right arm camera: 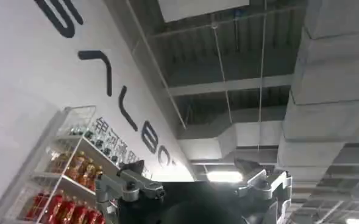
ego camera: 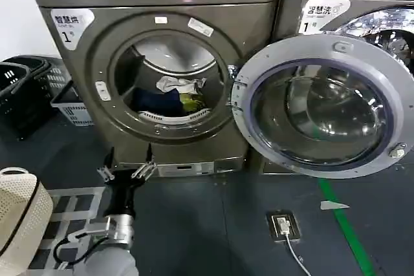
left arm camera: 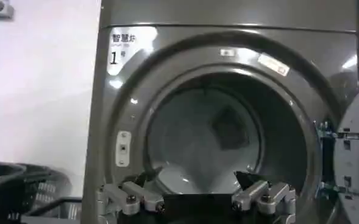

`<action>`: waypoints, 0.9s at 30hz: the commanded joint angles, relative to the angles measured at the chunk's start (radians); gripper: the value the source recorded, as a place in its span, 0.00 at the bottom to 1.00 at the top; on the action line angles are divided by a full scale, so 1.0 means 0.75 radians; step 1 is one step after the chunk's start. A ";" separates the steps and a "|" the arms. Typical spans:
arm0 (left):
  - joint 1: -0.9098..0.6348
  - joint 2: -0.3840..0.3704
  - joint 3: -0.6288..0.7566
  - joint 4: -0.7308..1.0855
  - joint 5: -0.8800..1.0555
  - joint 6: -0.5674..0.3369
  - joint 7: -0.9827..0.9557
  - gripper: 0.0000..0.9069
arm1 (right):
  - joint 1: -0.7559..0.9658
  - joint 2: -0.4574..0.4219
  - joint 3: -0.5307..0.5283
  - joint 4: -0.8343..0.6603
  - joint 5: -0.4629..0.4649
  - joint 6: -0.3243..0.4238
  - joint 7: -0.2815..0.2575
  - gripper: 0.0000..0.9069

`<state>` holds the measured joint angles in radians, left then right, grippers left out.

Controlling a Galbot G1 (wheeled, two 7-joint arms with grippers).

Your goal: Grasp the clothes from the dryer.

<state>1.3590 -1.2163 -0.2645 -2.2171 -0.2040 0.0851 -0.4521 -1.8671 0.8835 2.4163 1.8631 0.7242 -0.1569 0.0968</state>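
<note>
My left gripper (ego camera: 126, 171) has its jaws spread wide with nothing between them. It hangs low in front of the dryer (ego camera: 97, 50), below the porthole and not yet inside; from its wrist I see both fingers (left arm camera: 130, 198) framing the bottom of the drum opening. The right gripper (right arm camera: 197, 185) is parked elsewhere, pointing up at a ceiling, also spread open and empty.

The clothes (ego camera: 178, 95) lie in a small heap at the bottom of the drum, across the middle of the opening: 1 white piece on top, 1 dark blue to its left, 1 yellow-green low at the right. The door (ego camera: 320, 105) is swung fully open to the right, clear of my path.

I judge this load light, limp and easy to bunch, nothing fragile. It will drape and may snag on the drum lip. I would go for the raised folds of the white piece, pinching deep into the crumple so the fabric gathers between the fingers, not skimming a flat edge that could slide out.
</note>
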 commanded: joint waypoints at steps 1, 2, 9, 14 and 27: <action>-0.006 0.001 -0.004 0.006 0.004 0.000 0.009 1.00 | 0.001 -0.001 -0.002 0.003 0.002 0.006 0.000 1.00; -0.007 0.001 -0.008 0.005 0.003 0.000 0.010 1.00 | 0.000 0.000 -0.003 0.003 0.001 0.012 -0.002 1.00; -0.008 0.000 -0.022 0.006 -0.004 0.000 0.010 1.00 | 0.003 0.003 -0.005 0.008 0.004 0.025 -0.008 1.00; -0.010 0.000 -0.020 0.008 -0.004 0.001 0.010 1.00 | 0.006 0.007 -0.006 0.006 0.009 0.040 -0.020 1.00; -0.029 0.005 -0.017 0.014 -0.008 0.004 0.014 1.00 | 0.000 0.007 -0.003 -0.002 0.033 0.099 -0.034 1.00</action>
<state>1.3371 -1.2153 -0.2785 -2.2073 -0.2100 0.0877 -0.4437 -1.8675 0.8883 2.4140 1.8621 0.7459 -0.0889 0.0719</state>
